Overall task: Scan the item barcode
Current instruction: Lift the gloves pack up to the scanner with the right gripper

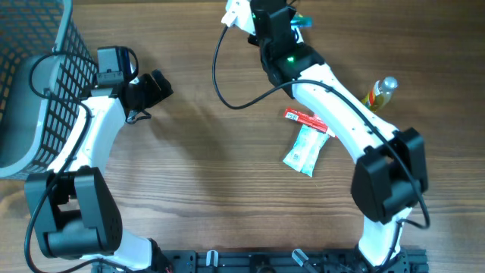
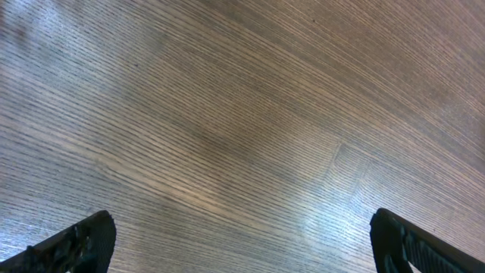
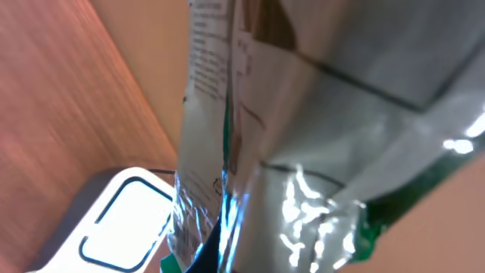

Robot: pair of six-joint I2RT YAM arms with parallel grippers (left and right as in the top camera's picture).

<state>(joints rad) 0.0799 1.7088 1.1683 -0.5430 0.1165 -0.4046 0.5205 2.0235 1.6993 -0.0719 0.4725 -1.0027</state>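
My right gripper (image 1: 267, 17) is at the table's far edge, shut on the item, a silvery foil packet (image 3: 318, 129) with a green edge and printed text. The packet fills the right wrist view and hides the fingers. Below and left of it sits the white scanner (image 3: 114, 224), close to the packet's lower edge; in the overhead view the scanner (image 1: 236, 15) lies just right of the gripper. No barcode shows clearly. My left gripper (image 1: 155, 87) hovers open over bare wood at the left, and the left wrist view shows my left gripper (image 2: 246, 246) with nothing between its fingers.
A red packet (image 1: 305, 119) and a green-white packet (image 1: 303, 148) lie under the right arm. A small bottle (image 1: 381, 92) lies at the right. A dark wire basket (image 1: 30, 83) stands at the left edge. A black cable (image 1: 227, 91) loops from the right wrist camera.
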